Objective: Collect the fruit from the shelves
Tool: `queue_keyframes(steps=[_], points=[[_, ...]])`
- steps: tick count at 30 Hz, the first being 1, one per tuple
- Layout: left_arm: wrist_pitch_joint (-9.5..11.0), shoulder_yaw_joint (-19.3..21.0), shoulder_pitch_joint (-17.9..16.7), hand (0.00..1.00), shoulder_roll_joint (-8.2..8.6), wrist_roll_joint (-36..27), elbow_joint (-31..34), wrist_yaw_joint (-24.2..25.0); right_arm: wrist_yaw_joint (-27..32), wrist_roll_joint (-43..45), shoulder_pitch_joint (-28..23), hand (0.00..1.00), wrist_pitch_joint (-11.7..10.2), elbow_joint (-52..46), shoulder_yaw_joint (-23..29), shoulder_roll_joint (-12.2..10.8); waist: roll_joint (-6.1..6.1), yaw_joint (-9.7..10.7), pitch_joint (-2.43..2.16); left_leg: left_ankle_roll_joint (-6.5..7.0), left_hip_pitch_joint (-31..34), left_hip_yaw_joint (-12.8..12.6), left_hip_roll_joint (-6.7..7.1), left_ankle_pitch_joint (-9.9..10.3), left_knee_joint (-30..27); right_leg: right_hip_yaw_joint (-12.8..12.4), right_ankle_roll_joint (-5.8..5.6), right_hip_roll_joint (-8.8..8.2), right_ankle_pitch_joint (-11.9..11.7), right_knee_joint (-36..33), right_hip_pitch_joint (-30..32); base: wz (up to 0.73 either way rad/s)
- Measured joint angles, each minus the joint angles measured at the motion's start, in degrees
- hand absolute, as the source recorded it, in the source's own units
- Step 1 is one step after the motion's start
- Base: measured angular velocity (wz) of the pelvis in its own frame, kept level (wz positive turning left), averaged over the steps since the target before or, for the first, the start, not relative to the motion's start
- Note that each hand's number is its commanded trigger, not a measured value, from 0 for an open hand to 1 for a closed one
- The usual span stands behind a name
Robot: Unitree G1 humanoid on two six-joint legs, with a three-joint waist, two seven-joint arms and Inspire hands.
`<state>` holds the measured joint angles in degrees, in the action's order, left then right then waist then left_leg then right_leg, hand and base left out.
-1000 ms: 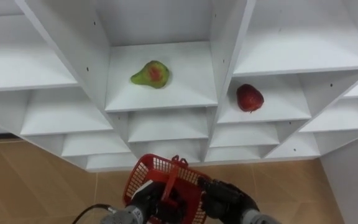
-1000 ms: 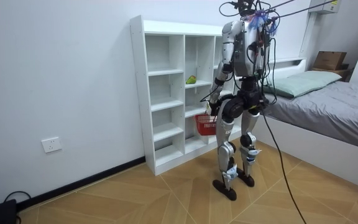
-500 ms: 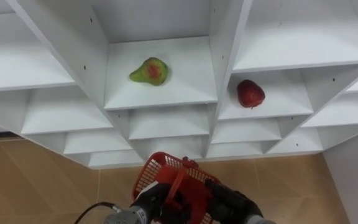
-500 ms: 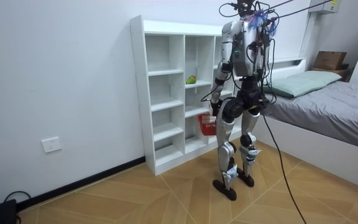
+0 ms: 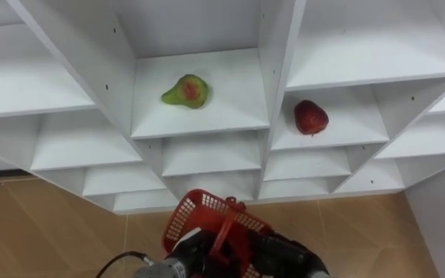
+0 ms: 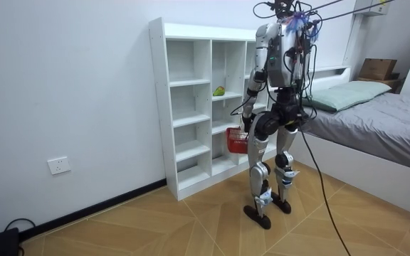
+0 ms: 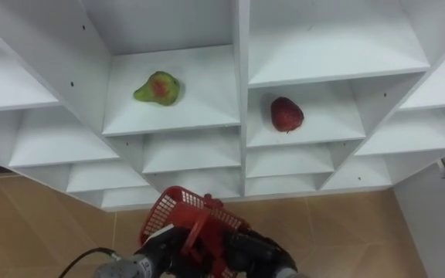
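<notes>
Picking has not begun: pear (image 5: 186,90) and red fruit (image 5: 310,117) lie in neighbouring closet (image 5: 276,46) compartments, left hand (image 5: 185,253) seemingly curled on the handle of the red basket (image 5: 199,210), right hand (image 5: 288,255) beside it, its hold impossible to tell; next, probably, a reach up to one fruit.

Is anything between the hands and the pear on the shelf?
Nothing visible. The pear lies alone in an open compartment. The left hand holds the basket low below it, with the right hand beside it.

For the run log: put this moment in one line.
red plastic basket: left hand grips it, right hand beside | green-red pear: on white shelf | red apple: next compartment right
</notes>
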<state>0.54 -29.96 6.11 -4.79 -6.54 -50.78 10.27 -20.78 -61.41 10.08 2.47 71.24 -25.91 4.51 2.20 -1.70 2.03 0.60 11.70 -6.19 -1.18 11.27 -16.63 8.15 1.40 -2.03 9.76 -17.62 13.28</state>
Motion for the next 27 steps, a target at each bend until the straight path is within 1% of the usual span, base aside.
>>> queue_keyframes(steps=[4, 10, 14, 15, 21, 27], points=[[-0.37, -0.67, 0.00, 1.00, 0.00, 0.12, -0.18, 0.79, -1.10, 0.22, -0.04, 0.00, 0.21, 0.86, -0.27, 0.00, 0.01, -0.01, 0.00, 0.00, -0.30, -0.01, 0.00, 0.00, -0.09, -0.03, -0.01, -0.01, 0.02, 0.10, -0.25, 0.00], [-0.53, -0.74, -0.06, 1.00, 0.23, 2.68, -0.18, 1.69, -2.07, 1.46, 0.06, 0.00, 0.21, 2.62, -0.58, -0.08, 0.10, -0.13, -0.06, 0.01, -0.33, 0.00, -0.01, -0.01, -0.23, -0.11, -0.01, 0.00, 0.01, 0.07, -0.23, 0.00], [-0.58, -0.74, -0.02, 1.00, 0.62, 2.75, -0.37, 1.68, -2.41, 3.29, 0.01, 0.00, 0.36, 3.00, -2.15, -0.04, 0.15, -0.15, -0.09, 0.01, -0.33, 0.01, 0.00, -0.01, -0.23, -0.14, -0.01, 0.00, 0.01, 0.06, -0.17, 0.00], [-0.60, -0.74, -0.01, 1.00, 0.73, 2.75, -0.51, 1.68, -2.49, 3.50, 0.00, 0.00, 0.77, 3.04, -2.16, -0.01, 0.17, -0.15, -0.10, 0.01, -0.33, 0.00, 0.00, -0.01, -0.23, -0.14, -0.01, 0.00, 0.01, 0.05, -0.15, 0.00], [-0.66, -0.73, 0.09, 1.00, 0.94, 2.75, -0.97, 1.68, -3.32, 3.56, 0.05, 0.00, 1.26, 3.09, -2.14, 0.19, 0.18, -0.06, -0.11, 0.01, -0.33, 0.00, 0.00, -0.01, -0.21, -0.15, -0.01, -0.01, 0.02, 0.02, -0.13, 0.00], [-1.08, -0.74, 0.39, 1.00, 1.37, 2.82, -3.37, 1.94, -3.53, 3.73, 0.01, 0.00, 1.36, 3.11, -2.15, 0.26, 0.17, 0.08, -0.11, 0.01, -0.34, 0.00, 0.00, -0.01, -0.20, -0.11, -0.01, -0.03, 0.01, -0.09, -0.19, 0.00]])
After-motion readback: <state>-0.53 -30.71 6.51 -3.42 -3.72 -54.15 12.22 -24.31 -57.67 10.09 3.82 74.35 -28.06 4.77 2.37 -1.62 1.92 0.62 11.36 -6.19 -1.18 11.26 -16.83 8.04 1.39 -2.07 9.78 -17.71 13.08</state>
